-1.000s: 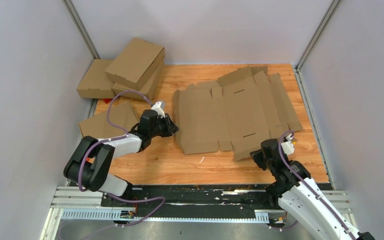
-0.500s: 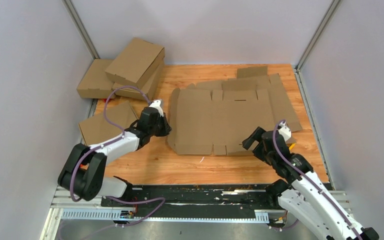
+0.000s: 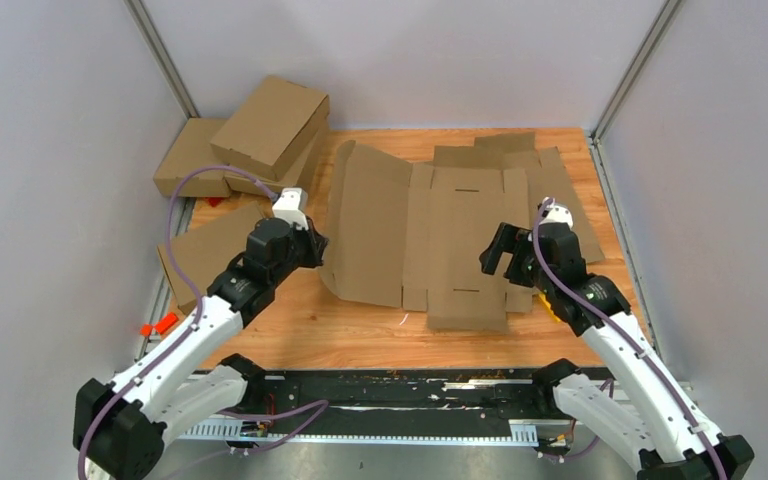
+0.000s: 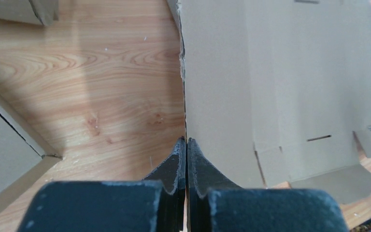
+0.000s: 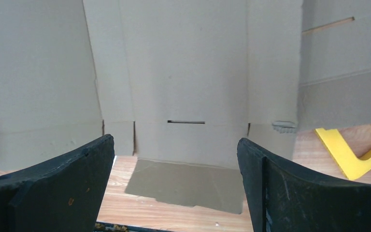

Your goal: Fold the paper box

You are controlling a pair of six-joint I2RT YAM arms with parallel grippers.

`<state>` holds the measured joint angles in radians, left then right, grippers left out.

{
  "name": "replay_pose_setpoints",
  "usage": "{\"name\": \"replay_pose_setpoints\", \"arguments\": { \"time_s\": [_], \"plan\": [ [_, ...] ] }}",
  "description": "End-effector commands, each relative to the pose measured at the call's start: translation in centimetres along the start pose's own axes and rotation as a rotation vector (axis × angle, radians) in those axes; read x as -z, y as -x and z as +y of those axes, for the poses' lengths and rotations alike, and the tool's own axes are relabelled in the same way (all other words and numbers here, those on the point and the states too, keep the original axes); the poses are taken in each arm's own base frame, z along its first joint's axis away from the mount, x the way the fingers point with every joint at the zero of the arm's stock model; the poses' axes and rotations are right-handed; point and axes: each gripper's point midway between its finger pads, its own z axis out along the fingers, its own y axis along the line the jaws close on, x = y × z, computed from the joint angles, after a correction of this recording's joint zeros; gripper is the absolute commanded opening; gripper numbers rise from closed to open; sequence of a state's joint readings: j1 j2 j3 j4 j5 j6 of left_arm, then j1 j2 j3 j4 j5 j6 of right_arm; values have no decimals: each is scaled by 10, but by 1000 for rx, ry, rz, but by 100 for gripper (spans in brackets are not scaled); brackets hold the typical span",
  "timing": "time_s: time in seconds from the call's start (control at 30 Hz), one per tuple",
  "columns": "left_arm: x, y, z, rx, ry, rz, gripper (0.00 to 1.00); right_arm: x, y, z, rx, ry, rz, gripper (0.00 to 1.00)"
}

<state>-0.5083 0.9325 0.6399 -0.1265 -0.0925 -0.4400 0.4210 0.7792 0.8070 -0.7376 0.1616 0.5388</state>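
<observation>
The box [image 3: 460, 235] lies opened out as a die-cut blank on the table [image 3: 360, 335]. Its left panel is lifted off the wood and bowed upward, while its middle and right panels rest flat. The left gripper [image 3: 312, 250] sits at the box's left edge with its jaws pinched tight on the raised panel's rim; the left wrist view shows the cardboard edge running straight into the closed fingertips. The right gripper [image 3: 505, 266] hangs over the box's near right part, jaws spread wide and holding nothing, facing the middle panel with its 2 slots. A yellow piece [image 5: 352, 150] shows on the wood just beside the box's near right corner. Finished boxes [image 3: 260, 130] are piled beyond the box's far left corner, and another closed box lies to the box's left. The step in hand looks like the 1st fold, bringing the left panel up along its crease. The task appears barely begun, since no wall stands square and no tab is tucked. Next, the left gripper likely needs to carry the rim up and over toward the box's middle. The right gripper should probably press on the middle panel beside the crease, so the blank bends on its scored line rather than sliding or bowing.
</observation>
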Motion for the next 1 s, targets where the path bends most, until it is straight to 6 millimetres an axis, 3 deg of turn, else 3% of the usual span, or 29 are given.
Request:
{"name": "replay_pose_setpoints", "arguments": {
  "time_s": [0.0, 0.17, 0.33, 0.47, 0.73, 0.83, 0.97],
  "plan": [
    [22, 28, -20, -37, -79, -38, 0, -10, 23, 9, 74, 84, -108, 99],
    [32, 32, -27, -38, -105, -36, 0, -21, 36, -21, -16, -5, -191, 100],
    [31, 27, -40, -65, -155, 13, 0, -53, 26, -48, -148, -27, -123, 100],
    [30, 26, -48, -78, -177, 19, 0, -72, 30, -76, -160, -127, -126, 100],
    [22, 20, -50, -75, -168, 56, 0, -114, 23, -84, -208, -103, -65, 99],
    [20, 19, -51, -63, -174, 56, 0, -121, 26, -115, -213, -242, -59, 97],
    [20, 22, -49, -62, -159, 47, 0, -119, 21, -125, -218, -299, -24, 97]
  ]
}}
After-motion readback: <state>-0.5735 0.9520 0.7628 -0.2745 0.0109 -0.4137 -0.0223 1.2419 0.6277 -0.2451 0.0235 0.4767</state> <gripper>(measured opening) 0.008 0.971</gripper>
